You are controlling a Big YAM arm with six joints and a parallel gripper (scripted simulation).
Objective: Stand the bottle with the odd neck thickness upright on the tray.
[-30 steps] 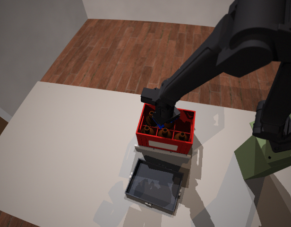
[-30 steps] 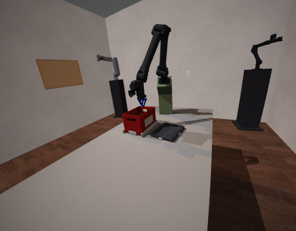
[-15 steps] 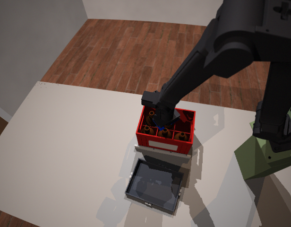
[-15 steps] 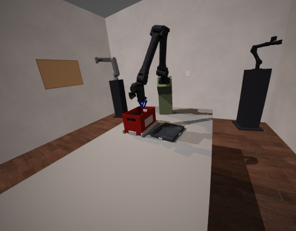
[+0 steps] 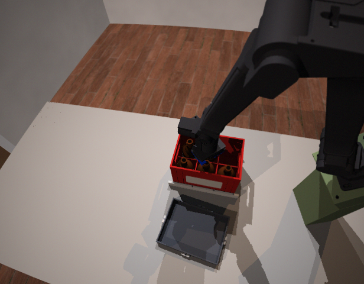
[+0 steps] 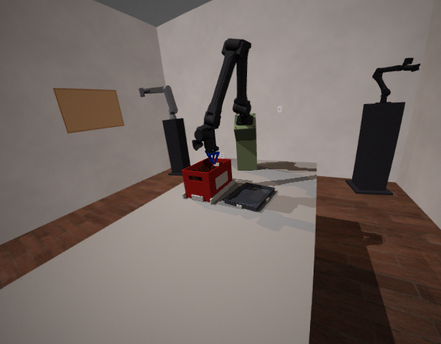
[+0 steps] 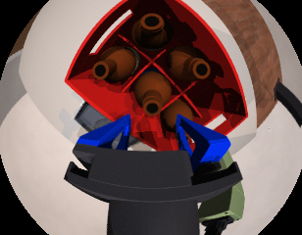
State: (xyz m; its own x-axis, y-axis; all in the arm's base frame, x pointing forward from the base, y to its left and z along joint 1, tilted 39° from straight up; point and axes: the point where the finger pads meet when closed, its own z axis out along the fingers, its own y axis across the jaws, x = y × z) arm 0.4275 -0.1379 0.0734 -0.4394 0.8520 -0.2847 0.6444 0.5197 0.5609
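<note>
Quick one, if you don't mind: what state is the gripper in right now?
Gripper: open, holding nothing; its blue fingers stand apart above the brown bottles in the red crate.

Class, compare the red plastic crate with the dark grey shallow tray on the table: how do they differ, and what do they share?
The red plastic crate has tall walls and is split into compartments; the dark grey shallow tray has a low rim and one undivided space. The crate holds brown bottles; the tray holds none. The open gripper hangs over the crate, not over the tray. Both are rectangular and stand on the table.
</note>
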